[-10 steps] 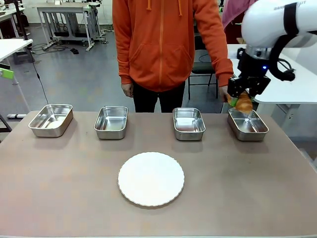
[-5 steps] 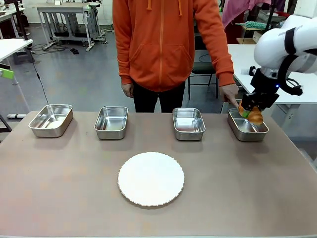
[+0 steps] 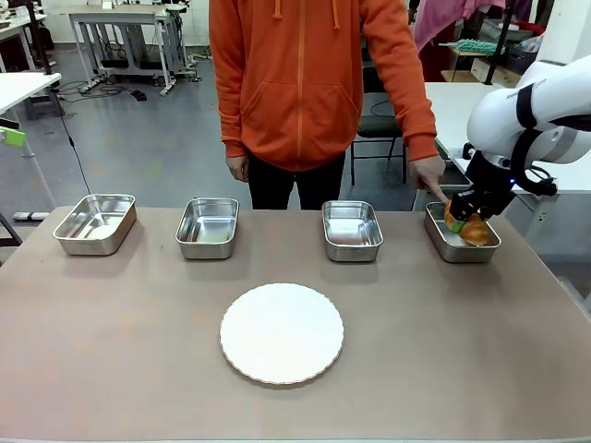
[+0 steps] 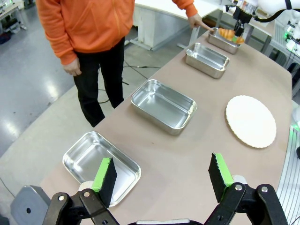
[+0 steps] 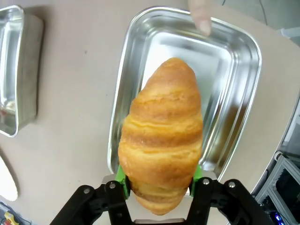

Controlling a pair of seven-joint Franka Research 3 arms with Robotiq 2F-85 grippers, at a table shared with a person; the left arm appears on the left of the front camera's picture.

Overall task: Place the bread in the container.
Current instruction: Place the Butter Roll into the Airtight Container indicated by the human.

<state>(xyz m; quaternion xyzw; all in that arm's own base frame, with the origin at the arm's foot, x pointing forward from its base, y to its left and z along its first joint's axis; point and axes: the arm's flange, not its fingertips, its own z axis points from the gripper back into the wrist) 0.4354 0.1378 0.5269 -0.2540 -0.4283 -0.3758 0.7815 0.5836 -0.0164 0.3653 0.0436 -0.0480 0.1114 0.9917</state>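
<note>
Over the container (image 3: 462,242), right claw (image 3: 459,221) lower than before, gripping bread (image 3: 473,228), left claw (image 4: 161,177) wide.

Setting: a robotics laboratory or workshop. Indicators: polished grey concrete floor (image 3: 138,138); metal-framed workbenches (image 3: 120,37) on castors well beyond the person's hand (image 3: 428,173); loose cables (image 3: 69,138) trailing across the floor; white worktables (image 3: 517,138) just behind that hand.

The bread (image 5: 161,136) partly hides the right fingers' (image 5: 123,180) green pads.
</note>
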